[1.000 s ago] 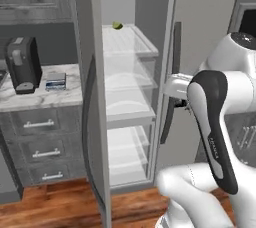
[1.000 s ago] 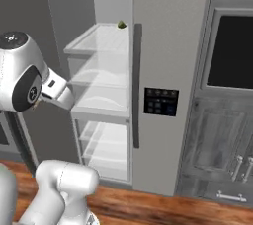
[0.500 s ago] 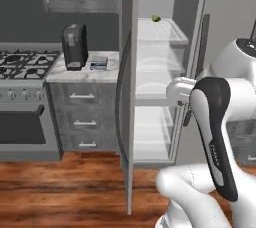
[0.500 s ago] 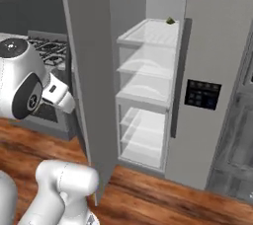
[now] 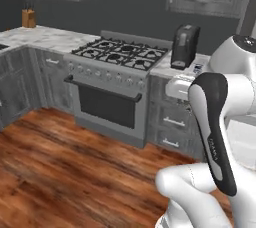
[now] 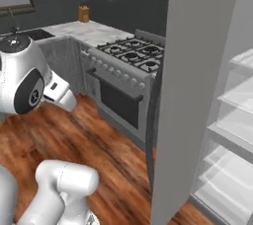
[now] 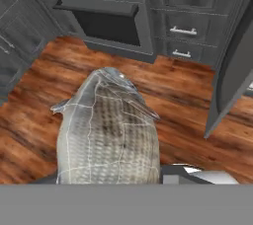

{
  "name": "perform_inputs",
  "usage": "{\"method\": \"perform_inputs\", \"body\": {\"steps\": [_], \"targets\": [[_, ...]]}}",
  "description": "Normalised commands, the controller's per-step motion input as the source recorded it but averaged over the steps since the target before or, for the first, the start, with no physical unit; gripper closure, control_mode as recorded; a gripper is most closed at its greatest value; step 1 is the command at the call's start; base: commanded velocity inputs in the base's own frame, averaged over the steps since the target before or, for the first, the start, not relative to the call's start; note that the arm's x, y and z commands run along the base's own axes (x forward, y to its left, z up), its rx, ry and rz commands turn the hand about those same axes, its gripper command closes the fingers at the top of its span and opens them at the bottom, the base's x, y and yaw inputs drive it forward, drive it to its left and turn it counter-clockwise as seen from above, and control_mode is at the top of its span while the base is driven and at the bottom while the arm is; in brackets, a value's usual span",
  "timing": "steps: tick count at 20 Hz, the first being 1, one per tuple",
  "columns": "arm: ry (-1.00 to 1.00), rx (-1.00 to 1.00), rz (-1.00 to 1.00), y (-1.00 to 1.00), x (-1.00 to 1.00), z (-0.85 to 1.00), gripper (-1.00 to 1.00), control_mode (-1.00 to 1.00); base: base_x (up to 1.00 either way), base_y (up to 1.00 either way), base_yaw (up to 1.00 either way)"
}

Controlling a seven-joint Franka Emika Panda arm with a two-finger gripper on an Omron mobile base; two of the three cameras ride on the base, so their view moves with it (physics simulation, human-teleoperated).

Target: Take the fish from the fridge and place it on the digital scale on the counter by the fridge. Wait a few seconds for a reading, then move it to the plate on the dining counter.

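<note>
Base swung toward stove, gripper clasping fish (image 7: 106, 130)

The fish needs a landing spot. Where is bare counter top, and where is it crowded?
The marble top left of the stove is bare between the knife block and the burners. The short counter right of the stove is crowded: the coffee machine stands there, and the arm partly hides the digital scale beside it.

Fish (image 7: 106, 130): silver-grey, scaled, dark lines. Floor (image 5: 60, 167): reddish-brown wood planks. Stove (image 5: 107, 87): grey front, black oven window and burners. Drawers (image 7: 185, 14): dark grey, silver handles. Bench (image 5: 45, 37): white marble, grey-veined. Coffee machine (image 5: 184, 47): black.
</note>
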Motion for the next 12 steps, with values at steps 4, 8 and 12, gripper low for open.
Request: {"method": "perform_inputs", "body": {"steps": [4,8,12], "targets": [[0.00,0.00,0.00,0.00,0.00,0.00,1.00,1.00,0.61,0.75,0.04],[0.00,0.00,0.00,0.00,0.00,0.00,1.00,1.00,0.68,0.78,-0.45],[0.00,0.00,0.00,0.00,0.00,0.00,1.00,1.00,0.62,0.73,-0.67]]}}
